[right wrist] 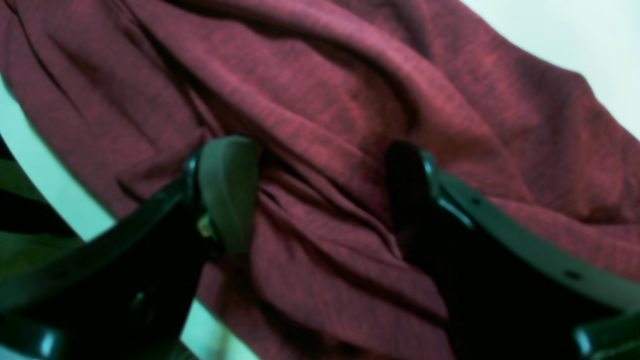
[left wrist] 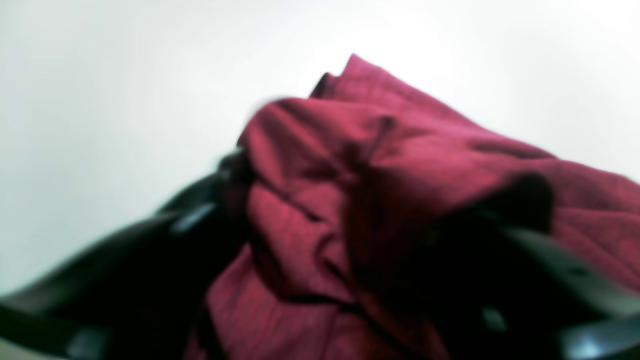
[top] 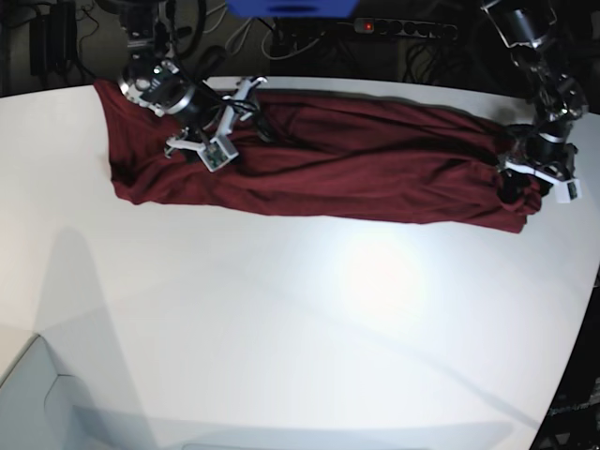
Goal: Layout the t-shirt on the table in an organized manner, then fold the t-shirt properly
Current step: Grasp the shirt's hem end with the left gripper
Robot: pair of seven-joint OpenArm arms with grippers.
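The t-shirt point(top: 319, 169) lies on the white table point(top: 309, 319) as a long, rumpled band along the table's far edge, bunched into lengthwise folds rather than spread flat. One end sits near the table's far corner on the base view's left, the other end tapers to a bunched tip on that view's right.

The right gripper point(top: 228, 114) is over the shirt's upper edge, toward the shirt's end on the base view's left. In the right wrist view its two fingers point(right wrist: 227, 192) stand well apart, pressed down into the maroon cloth point(right wrist: 330, 125), with a ridge of folds running between them. Nothing is pinched; the jaws are spread wide.

The left gripper point(top: 518, 180) is at the opposite end of the shirt, right on the bunched tip. The left wrist view is blurred: gathered fabric point(left wrist: 350, 200) bulges up between the dark fingers point(left wrist: 525, 200) of the left gripper point(left wrist: 385, 195) and covers much of them. The fingers sit on either side of the wad, but whether they are clamped on it or just around it cannot be told.

White tabletop point(left wrist: 100, 100) shows behind the cloth. A black power strip point(top: 403, 28) and cables lie beyond the table's far edge.
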